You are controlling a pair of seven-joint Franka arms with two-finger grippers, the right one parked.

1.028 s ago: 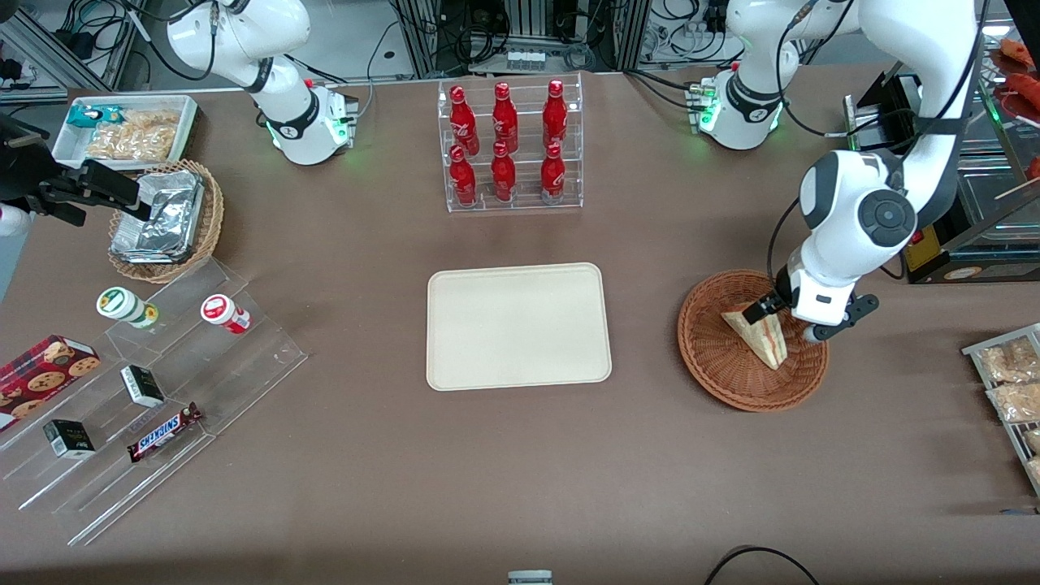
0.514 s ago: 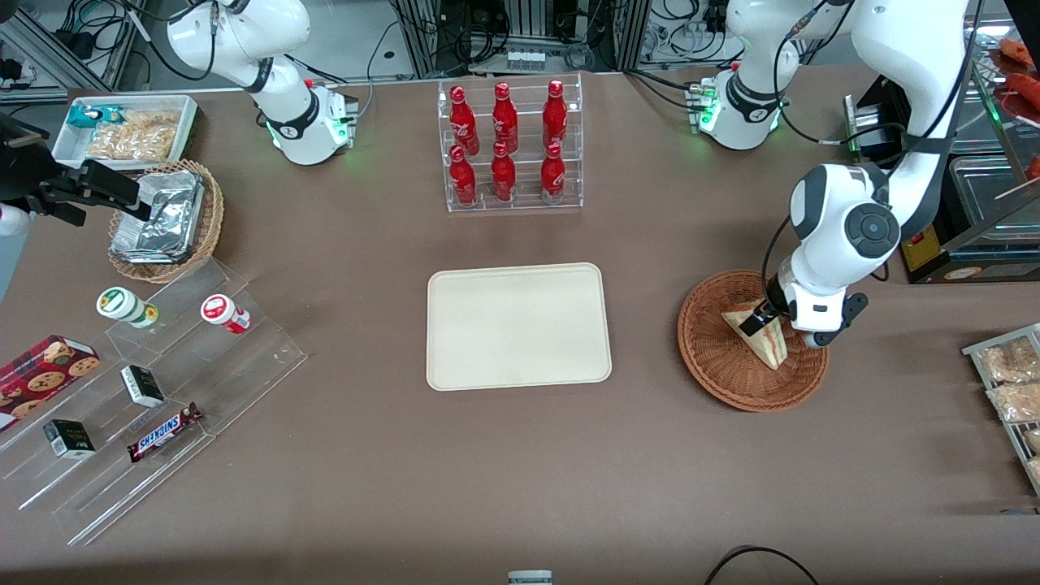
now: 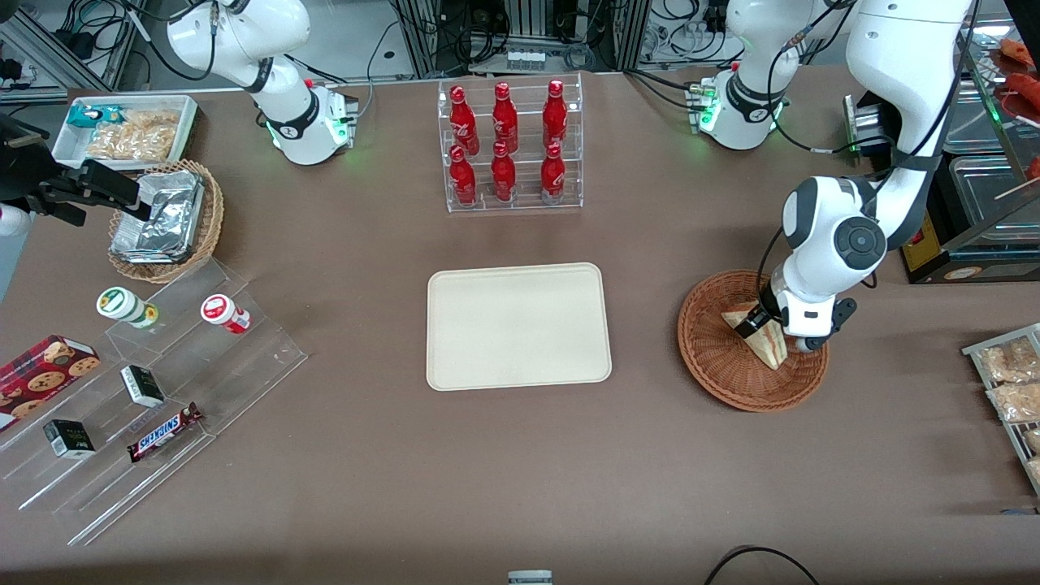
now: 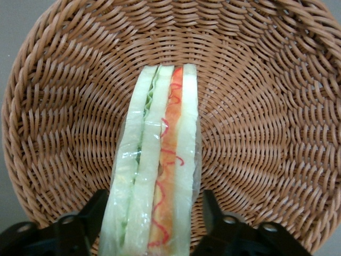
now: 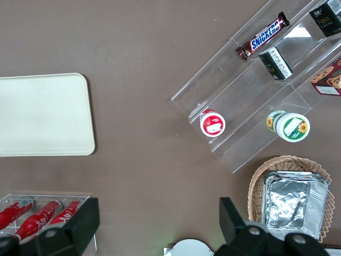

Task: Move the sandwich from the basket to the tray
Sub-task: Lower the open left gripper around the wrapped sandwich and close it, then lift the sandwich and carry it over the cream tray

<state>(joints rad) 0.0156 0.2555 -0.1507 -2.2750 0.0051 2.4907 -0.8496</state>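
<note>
The sandwich (image 3: 766,348), a pale bread wedge with red and green filling, stands on edge in the reddish-brown wicker basket (image 3: 731,382). My left gripper (image 3: 772,329) is down in the basket and straddles the sandwich. In the left wrist view the sandwich (image 4: 160,160) lies between the two black fingers (image 4: 96,213), one on each side, with a thin gap at each, so the gripper (image 4: 154,201) is open. The basket weave (image 4: 256,106) fills that view. The cream-beige tray (image 3: 518,325) lies flat at the table's middle, toward the parked arm from the basket, and also shows in the right wrist view (image 5: 42,114).
A clear rack of red bottles (image 3: 508,146) stands farther from the front camera than the tray. A metal tray of snack packs (image 3: 1011,390) lies beside the basket at the working arm's end. A tan basket with foil packs (image 3: 166,219) and clear acrylic steps (image 3: 162,390) lie toward the parked arm's end.
My gripper has come down over the sandwich, so its fingers now sit on either side of the wedge. The sandwich has not moved.
</note>
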